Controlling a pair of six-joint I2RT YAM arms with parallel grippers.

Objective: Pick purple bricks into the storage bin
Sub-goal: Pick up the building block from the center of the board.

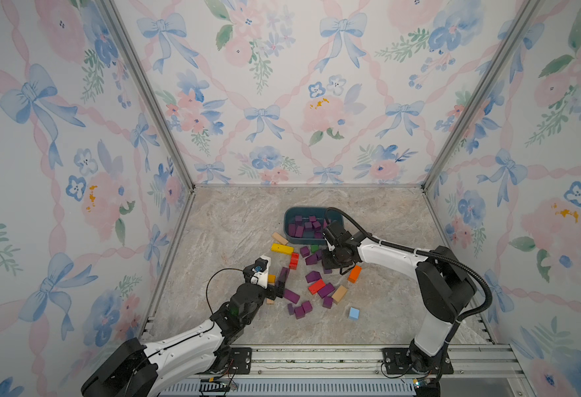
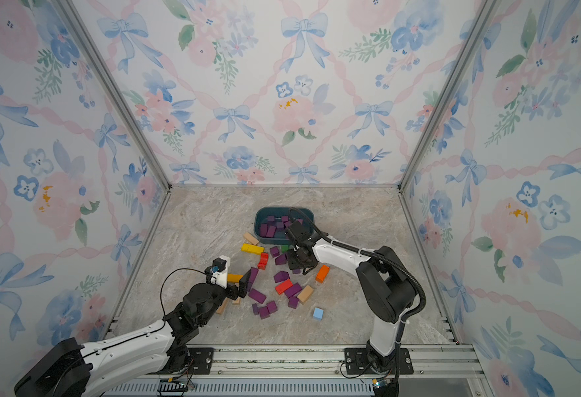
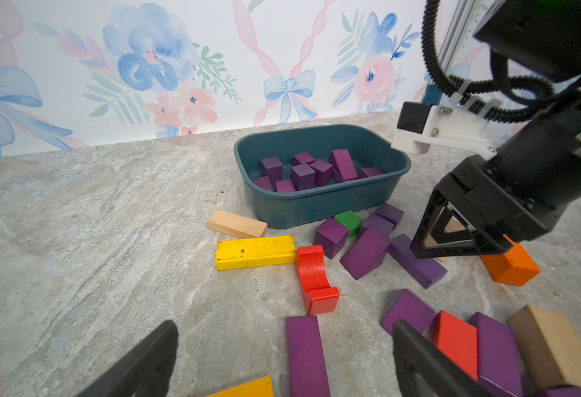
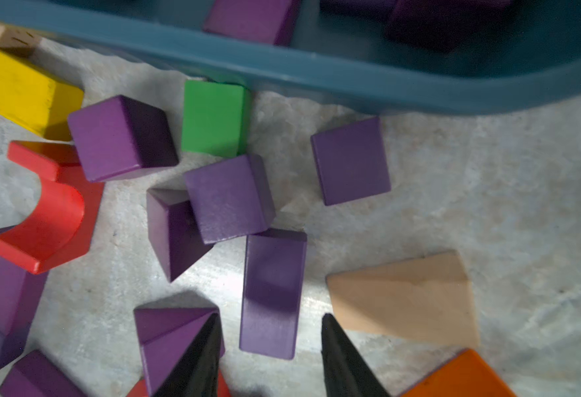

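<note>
A: Obs: right tool (image 4: 271,318) part-spread, straddling a short matte purple wooden bar (image 4: 273,275) that lies flat on the grey stone-patterned tabletop (image 4: 454,189), near the dark teal plastic storage bin (image 4: 316,79). Left tool (image 3: 283,324) spread wide, empty.

B: Judged light, rigid, paint slightly slick. Pinch the long flat sides, mid-length.

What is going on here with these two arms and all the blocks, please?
The robot is sorting purple bricks into the bin; several lie inside, and many more sit on the table among other colours. The right gripper is open, low over a purple bar near the bin. The left gripper is open wide at a long purple bar. Neither holds anything.
</note>
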